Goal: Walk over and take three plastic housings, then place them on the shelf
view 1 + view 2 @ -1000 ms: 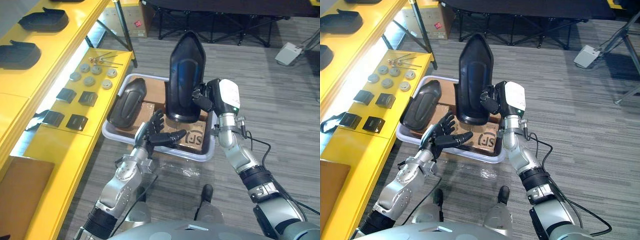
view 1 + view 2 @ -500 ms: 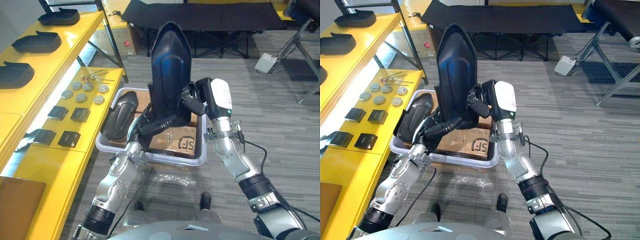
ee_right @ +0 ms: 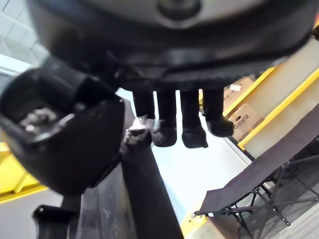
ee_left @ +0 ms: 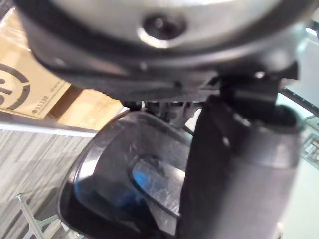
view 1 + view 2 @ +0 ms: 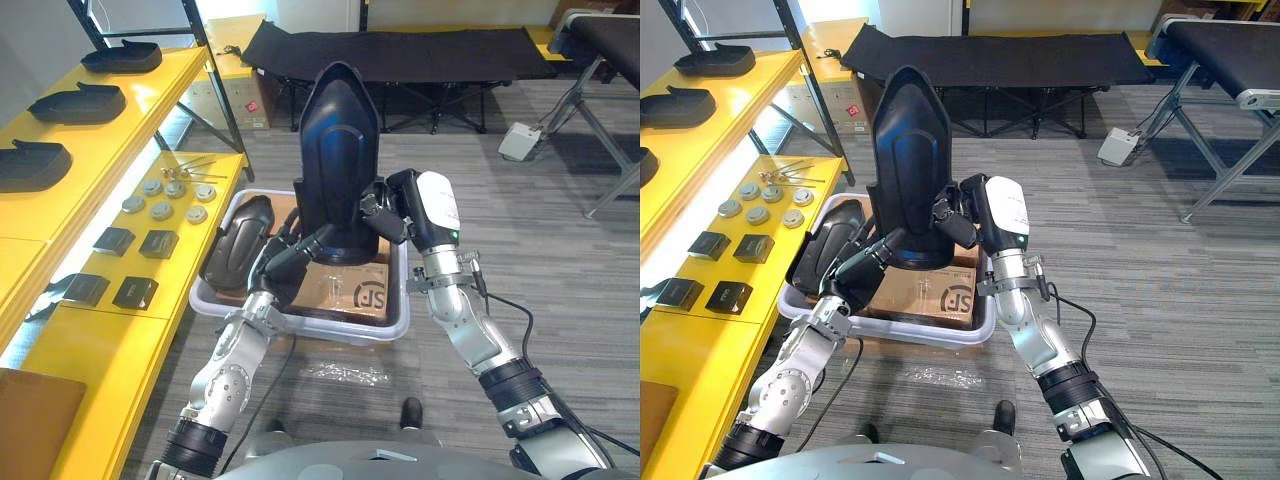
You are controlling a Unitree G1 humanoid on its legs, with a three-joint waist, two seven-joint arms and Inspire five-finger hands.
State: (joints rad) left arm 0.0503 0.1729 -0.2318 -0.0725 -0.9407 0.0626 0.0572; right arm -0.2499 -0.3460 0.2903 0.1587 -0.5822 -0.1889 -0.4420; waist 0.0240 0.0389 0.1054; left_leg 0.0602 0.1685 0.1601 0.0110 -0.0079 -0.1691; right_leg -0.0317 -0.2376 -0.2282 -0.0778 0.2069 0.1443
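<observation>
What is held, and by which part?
The upright housing: the right hand grips its lower side edge; the left hand is open at its lower left side.

Floor: grey striped carpet (image 5: 560,270). On it sits a white plastic tray (image 5: 330,325) holding a brown cardboard box (image 5: 335,285). Left of the tray are round grey metal discs (image 5: 162,210), with small black square blocks (image 5: 158,243) nearer. Crumpled clear film (image 5: 345,373) lies before the tray. A black folding cot (image 5: 420,50) stands behind.
</observation>
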